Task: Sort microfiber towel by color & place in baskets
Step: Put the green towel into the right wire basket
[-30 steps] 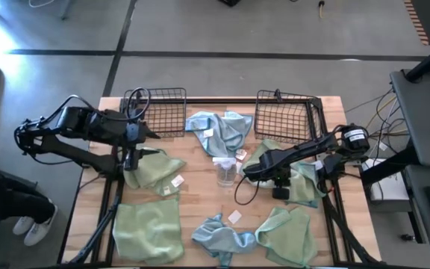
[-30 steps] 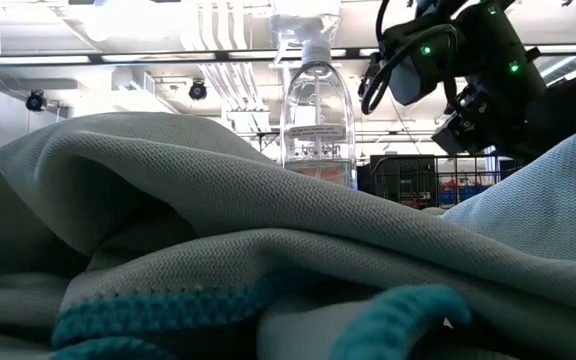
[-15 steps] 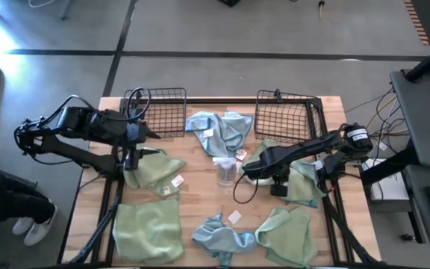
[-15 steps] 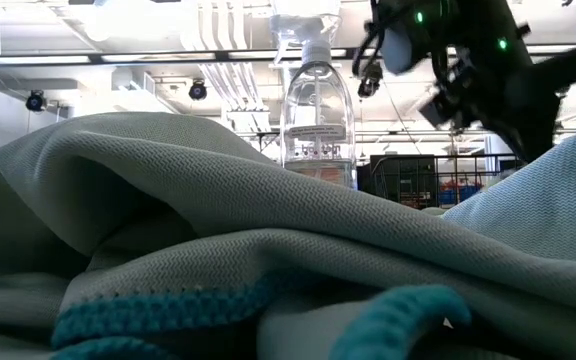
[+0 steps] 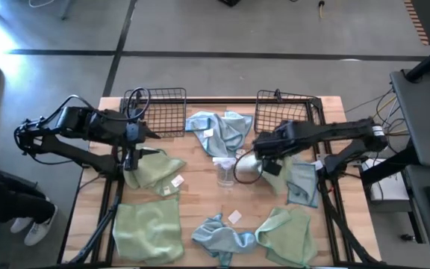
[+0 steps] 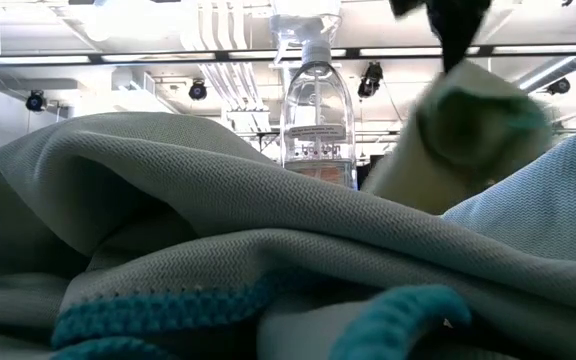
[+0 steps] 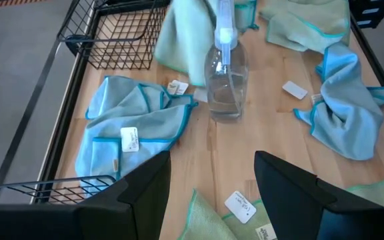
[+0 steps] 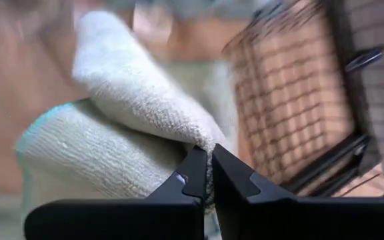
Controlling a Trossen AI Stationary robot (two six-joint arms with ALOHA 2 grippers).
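Table (image 5: 200, 190): bare wood planks, matt, visible grain. Baskets (image 5: 159, 110) were black wire mesh, metal, dull finish. Towels: soft knitted microfiber cloth, matt, fine ribbed weave up close; pale green towel (image 8: 119, 143) pinched in the right gripper (image 8: 205, 175) looked fuzzy, teal stitched hem. Small white tags (image 7: 130, 138) looked like paper or fabric. Bottle (image 7: 227, 83) was clear glossy plastic. Gripper fingers (image 7: 292, 183): matt black plastic, smooth.

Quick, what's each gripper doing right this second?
Left gripper: open, holding nothing, above a pale green towel.
Right gripper: closed on a lifted pale green towel.
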